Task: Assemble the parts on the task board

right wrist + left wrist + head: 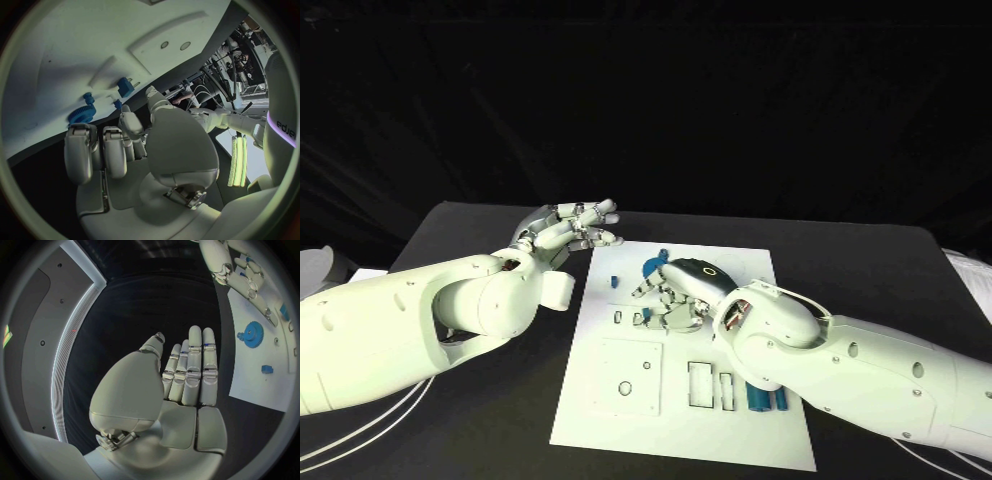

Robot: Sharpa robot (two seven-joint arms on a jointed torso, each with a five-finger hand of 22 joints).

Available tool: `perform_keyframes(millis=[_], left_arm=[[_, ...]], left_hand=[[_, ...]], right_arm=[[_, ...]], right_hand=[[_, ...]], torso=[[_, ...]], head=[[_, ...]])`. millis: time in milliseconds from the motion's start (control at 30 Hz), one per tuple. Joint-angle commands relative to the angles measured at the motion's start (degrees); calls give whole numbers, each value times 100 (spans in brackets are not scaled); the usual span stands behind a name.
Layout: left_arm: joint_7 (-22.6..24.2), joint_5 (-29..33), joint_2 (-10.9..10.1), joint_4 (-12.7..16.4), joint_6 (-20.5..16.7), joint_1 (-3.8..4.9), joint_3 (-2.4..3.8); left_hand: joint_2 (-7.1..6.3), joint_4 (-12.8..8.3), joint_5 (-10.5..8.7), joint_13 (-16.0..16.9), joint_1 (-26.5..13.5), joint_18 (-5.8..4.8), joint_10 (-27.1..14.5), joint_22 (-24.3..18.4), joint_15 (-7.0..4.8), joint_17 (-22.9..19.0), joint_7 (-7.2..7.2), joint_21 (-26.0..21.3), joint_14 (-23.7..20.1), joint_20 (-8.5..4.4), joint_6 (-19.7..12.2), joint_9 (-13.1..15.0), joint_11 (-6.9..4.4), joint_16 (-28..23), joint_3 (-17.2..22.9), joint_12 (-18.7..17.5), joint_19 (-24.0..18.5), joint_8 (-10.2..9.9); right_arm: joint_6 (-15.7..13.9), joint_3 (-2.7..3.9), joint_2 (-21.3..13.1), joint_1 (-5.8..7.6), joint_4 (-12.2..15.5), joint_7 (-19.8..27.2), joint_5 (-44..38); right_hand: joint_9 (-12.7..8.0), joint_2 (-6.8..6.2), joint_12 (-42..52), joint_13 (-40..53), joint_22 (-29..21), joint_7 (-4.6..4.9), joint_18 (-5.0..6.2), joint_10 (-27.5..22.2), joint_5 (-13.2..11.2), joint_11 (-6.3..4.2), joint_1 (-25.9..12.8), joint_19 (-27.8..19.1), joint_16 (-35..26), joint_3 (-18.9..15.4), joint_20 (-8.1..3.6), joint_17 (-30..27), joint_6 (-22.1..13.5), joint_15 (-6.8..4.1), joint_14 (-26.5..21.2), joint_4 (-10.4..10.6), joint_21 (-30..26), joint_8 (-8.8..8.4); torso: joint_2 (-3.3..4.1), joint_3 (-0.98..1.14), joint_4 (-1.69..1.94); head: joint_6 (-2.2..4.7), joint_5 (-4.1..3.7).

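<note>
A: Where is the board (678,400) seen?

B: It is laid flat in the middle of the black table (877,260), as a white plate with cut-outs. A blue gear (651,265) is seen near its far edge, and a small blue part (616,283) is placed just beside the gear, toward the left arm. Two more blue parts (764,400) are laid side by side at the near right edge, close under the right arm.

A: How is the left hand (571,228) held?

B: It is raised beside the far left corner of the board, off the plate. In the left wrist view its fingers (195,370) are stretched out straight and kept close together, and nothing is held in them.

A: And the right hand (678,292)?

B: It is held well above the board, just near the gear. In the right wrist view the fingers (94,150) are bent down toward the plate, with the gear (79,114) beyond the tips. Whether something is pinched under them cannot be told, because the tips are hidden by the hand itself.
</note>
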Motion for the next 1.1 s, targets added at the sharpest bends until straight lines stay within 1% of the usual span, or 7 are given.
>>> perform_keyframes(millis=[33, 133, 267, 367, 600, 933, 1100], left_arm=[[-189, -131, 31, -45, 147, 1, 0], [-682, -522, 43, -106, 249, -1, -3], [-2017, -1591, 22, -155, 602, 0, -4], [-3013, -2510, 35, -194, 876, 5, -5], [-4942, -4124, 182, -372, 1733, 116, -3], [-6286, -5829, 819, -834, 2448, 239, -3], [-6467, -6041, 1181, -1113, 2622, 278, -5]], left_hand=[[50, -17, -24, 14, -31, 74, 183, 79, -73, 199, -33, 160, 234, -80, 112, 11, -66, 239, 4, 46, 203, 11], [29, 51, -32, 110, -85, 89, 701, 274, -262, 825, -160, 545, 886, -255, 219, 17, -242, 1078, 13, 226, 671, 21], [-75, 153, -221, 475, -220, 54, 1420, 694, -475, 4565, -343, 1292, 1432, -505, 385, 63, -469, 4917, -59, 721, 1308, 79], [5, 232, -530, 1745, -388, -312, 1078, 3396, -518, 6214, -520, 3749, 1434, -662, 407, 266, -540, 6500, -221, 2244, 1774, 477], [136, 613, -581, 4918, -1025, -453, 817, 5247, -637, 6884, -617, 5290, 1591, -679, 285, 802, -686, 7035, -592, 5624, 1760, 1464], [419, 630, -905, 6084, -1504, -730, 1184, 6962, -817, 6884, -845, 6423, 1591, -820, -76, 1965, -889, 7035, -1281, 6681, 2192, 2894], [427, 641, -1039, 6238, -1665, -786, 1255, 7280, -835, 6884, -893, 6607, 1591, -858, -221, 2303, -911, 7035, -1523, 6799, 2288, 3211]], right_arm=[[-352, 41, -186, 34, 185, 779, 475], [-150, 82, -510, 160, 405, 1239, 1123], [-52, 104, -990, 390, 625, 1616, 2182], [-97, 111, -1324, 536, 691, 1712, 2820], [-216, 114, -1836, 804, 488, 1690, 3618], [-156, 102, -1996, 878, 261, 1551, 3774], [-126, 89, -1966, 882, 200, 1499, 3727]], right_hand=[[13, 28, 56, 30, 234, -18, -30, 32, 49, 17, 85, 43, 13, -47, 48, 1329, -26, 48, 565, 8, -18, 13], [11, 66, 7, 1, 130, -9, -8, -5, 44, 23, 167, -8, -29, -66, 51, 1270, -52, 52, 550, 7, -74, 3], [25, 144, -106, -69, -50, -14, 30, -84, 80, 19, 315, -96, -108, -84, 53, 1162, -17, 51, 520, -23, -176, 28], [28, 175, -117, -79, -59, -18, 31, -93, 114, 14, 361, -100, -111, -83, 49, 1161, -7, 46, 520, -37, -185, 31], [33, 247, -90, -69, -46, -23, 28, -77, 246, 7, 425, -89, -113, -81, 41, 1161, 14, 38, 521, -56, -183, 36], [36, 268, -105, -82, -53, -27, 29, -80, 281, 3, 435, -91, -131, -83, 39, 1138, 29, 35, 515, -57, -188, 41], [38, 272, -112, -87, -56, -28, 29, -82, 292, 2, 435, -92, -138, -86, 38, 1129, 35, 34, 512, -56, -190, 44]], torso=[[-26, -4, -2], [-48, -2, -8], [-138, 1, -21], [-226, 14, -26], [-365, 51, -54], [-469, 95, -60], [-491, 107, -62]], head=[[1, 4], [9, -4], [-17, 1], [-54, 39], [-121, 119], [-214, 176], [-245, 187]])
